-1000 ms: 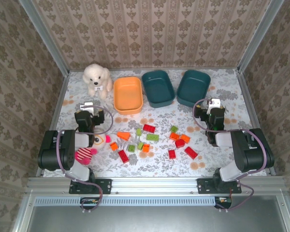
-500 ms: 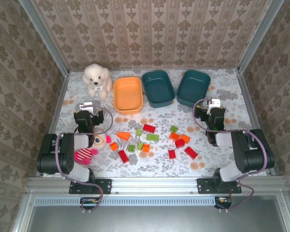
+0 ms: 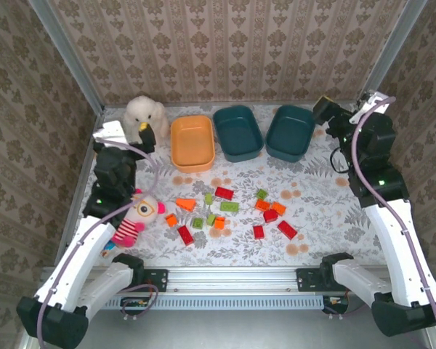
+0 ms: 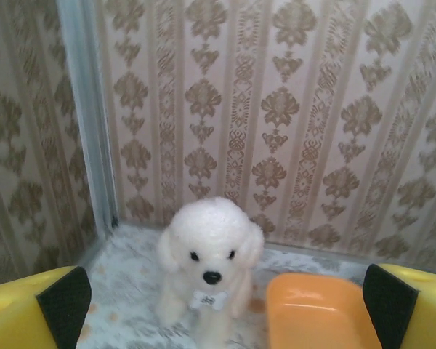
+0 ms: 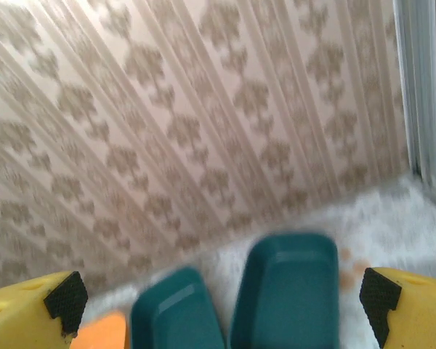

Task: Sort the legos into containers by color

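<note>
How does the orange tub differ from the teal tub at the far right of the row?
Colour: the orange tub is bright orange, the right teal tub dark teal. Place: the orange tub is leftmost in the row, beside the white plush dog; the right teal tub is rightmost. Shared: both are shallow rounded rectangles of like size, and both are empty.
</note>
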